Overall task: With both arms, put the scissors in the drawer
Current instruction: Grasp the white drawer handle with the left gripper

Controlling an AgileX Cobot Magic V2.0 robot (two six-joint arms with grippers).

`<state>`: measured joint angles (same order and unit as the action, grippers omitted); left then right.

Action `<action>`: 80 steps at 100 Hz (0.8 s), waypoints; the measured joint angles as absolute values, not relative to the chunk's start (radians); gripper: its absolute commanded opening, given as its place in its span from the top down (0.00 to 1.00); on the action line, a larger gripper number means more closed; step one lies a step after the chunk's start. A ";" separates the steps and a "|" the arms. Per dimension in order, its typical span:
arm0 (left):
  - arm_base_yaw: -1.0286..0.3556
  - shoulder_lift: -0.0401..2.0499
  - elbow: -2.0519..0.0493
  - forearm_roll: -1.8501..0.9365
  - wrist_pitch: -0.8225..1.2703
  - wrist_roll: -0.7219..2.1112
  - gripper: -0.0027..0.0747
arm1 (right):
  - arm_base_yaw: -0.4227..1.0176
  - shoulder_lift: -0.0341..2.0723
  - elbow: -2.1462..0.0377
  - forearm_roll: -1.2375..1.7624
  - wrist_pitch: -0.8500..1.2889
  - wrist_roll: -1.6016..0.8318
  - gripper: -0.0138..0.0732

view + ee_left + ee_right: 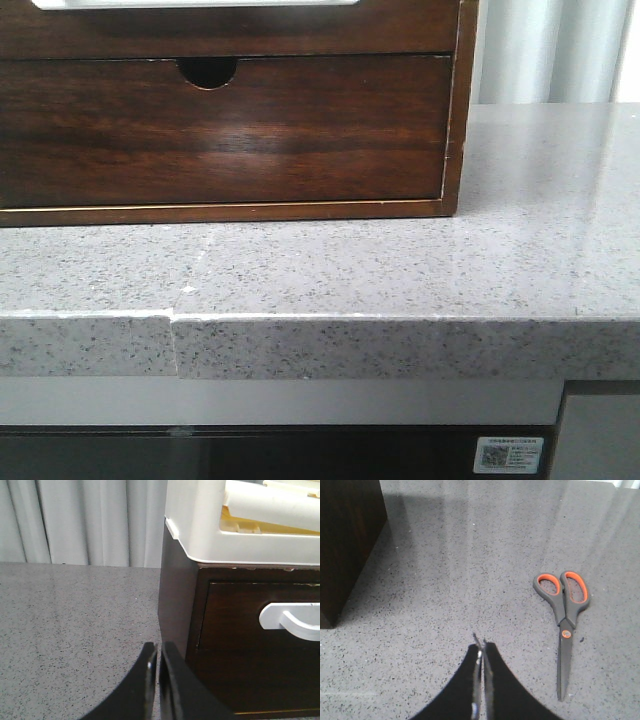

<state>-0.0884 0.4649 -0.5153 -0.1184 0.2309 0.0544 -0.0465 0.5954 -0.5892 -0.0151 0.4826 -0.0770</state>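
Near the right gripper [481,652], closed and empty, the scissors [565,625] lie flat on the counter [520,260]: thin blades may slip. Left gripper [157,655], closed, sits beside the shut drawer [240,645]; it may snag the handle

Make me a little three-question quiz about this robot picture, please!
1. True or false: the grey scissors with orange-lined handles lie flat on the speckled grey stone counter.
2. The right hand is: A) holding the scissors, B) shut and holding nothing.
3. What colour is the handle on the dark brown glossy wooden drawer near the left hand?

Key: 1 true; 2 B; 3 white.
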 measured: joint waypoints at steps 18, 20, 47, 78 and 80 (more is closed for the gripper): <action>-0.088 0.465 -0.515 -0.111 0.231 0.054 0.76 | -0.046 0.595 -0.589 -0.017 0.451 -0.077 0.52; -0.088 0.465 -0.515 -0.109 0.231 0.054 0.69 | -0.046 0.595 -0.589 -0.020 0.448 -0.077 0.46; -0.088 0.465 -0.517 -0.095 0.286 0.054 0.25 | -0.046 0.595 -0.589 -0.051 0.418 -0.077 0.25; -0.088 0.465 -0.517 -0.244 0.288 0.054 0.26 | -0.046 0.595 -0.589 -0.054 0.414 -0.077 0.25; -0.088 0.465 -0.517 -0.287 0.288 0.054 0.26 | -0.046 0.595 -0.589 -0.056 0.414 -0.077 0.25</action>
